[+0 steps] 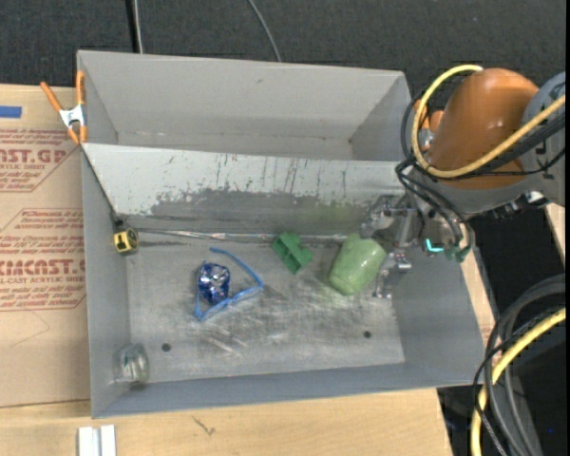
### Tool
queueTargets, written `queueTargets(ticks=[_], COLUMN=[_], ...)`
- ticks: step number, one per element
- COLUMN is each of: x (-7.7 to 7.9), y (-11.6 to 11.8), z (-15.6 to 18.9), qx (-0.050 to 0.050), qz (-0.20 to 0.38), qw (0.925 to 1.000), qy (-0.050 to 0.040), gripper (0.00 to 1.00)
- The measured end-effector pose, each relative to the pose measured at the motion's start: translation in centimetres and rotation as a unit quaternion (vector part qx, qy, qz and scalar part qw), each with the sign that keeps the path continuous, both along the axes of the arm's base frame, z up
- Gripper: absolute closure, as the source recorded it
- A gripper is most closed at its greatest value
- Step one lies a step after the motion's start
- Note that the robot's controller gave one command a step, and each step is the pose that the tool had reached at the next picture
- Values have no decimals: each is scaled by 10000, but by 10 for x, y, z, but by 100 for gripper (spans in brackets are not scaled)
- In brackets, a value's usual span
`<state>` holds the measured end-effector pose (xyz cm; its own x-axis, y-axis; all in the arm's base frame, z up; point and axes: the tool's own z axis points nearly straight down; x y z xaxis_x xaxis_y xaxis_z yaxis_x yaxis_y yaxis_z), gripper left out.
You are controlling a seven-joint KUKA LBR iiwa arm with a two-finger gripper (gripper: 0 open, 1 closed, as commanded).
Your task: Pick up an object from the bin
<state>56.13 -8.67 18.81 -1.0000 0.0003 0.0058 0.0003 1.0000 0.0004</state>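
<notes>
The claw (391,255) sits low at the bin's (237,103) right side, just beside a pale green cylinder (354,266); open or closed, I cannot tell. A green block (292,251) and a blue ball (212,278) lie further left.

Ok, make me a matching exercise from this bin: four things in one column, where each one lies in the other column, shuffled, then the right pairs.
Things
1. pale green rounded lump
2. dark green block
3. shiny blue ball
4. clear round thing

Places
A. lower left corner of the bin, as the camera sees it
B. right beside the gripper
C. mid-floor, towards the back wall
D. left of centre, next to a blue strip

Pairs: 1-B, 2-C, 3-D, 4-A
</notes>
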Motion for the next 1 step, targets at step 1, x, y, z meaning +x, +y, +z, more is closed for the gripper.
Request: queueTargets(ticks=[1], x=[10], y=[-2], z=[-112], qx=[5], qz=[-237], qw=[9997], qy=[-24], gripper=[0])
